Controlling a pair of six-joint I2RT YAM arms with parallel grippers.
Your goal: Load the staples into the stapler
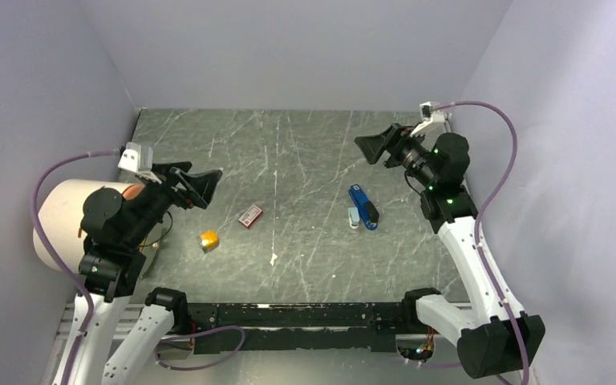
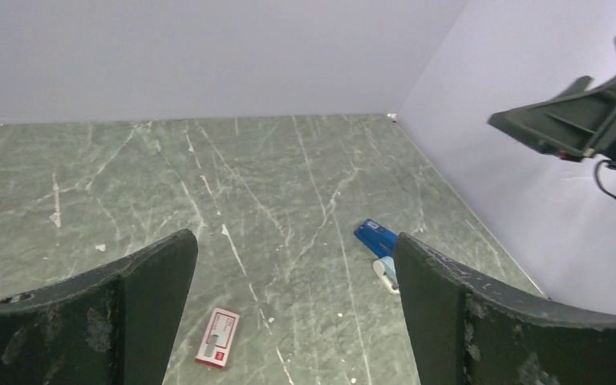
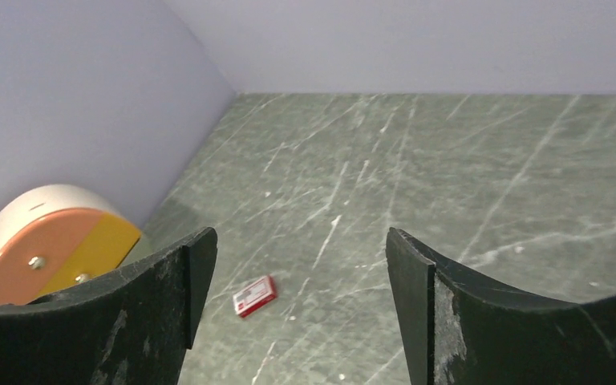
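The bright blue and black stapler lies on the dark marbled table right of centre; it also shows in the left wrist view, partly behind my right-hand finger. The grey metallic staples do not show in any view. My left gripper is open and empty, raised over the left side of the table, well left of the stapler; in its own view the jaws stand wide apart. My right gripper is open and empty, raised behind the stapler; its jaws stand wide apart.
A small red-and-white box lies mid-table. An orange-yellow block lies left of it. A pale blue-grey piece touches the stapler's left side. A cream cylinder sits at far left. Lilac walls enclose the table.
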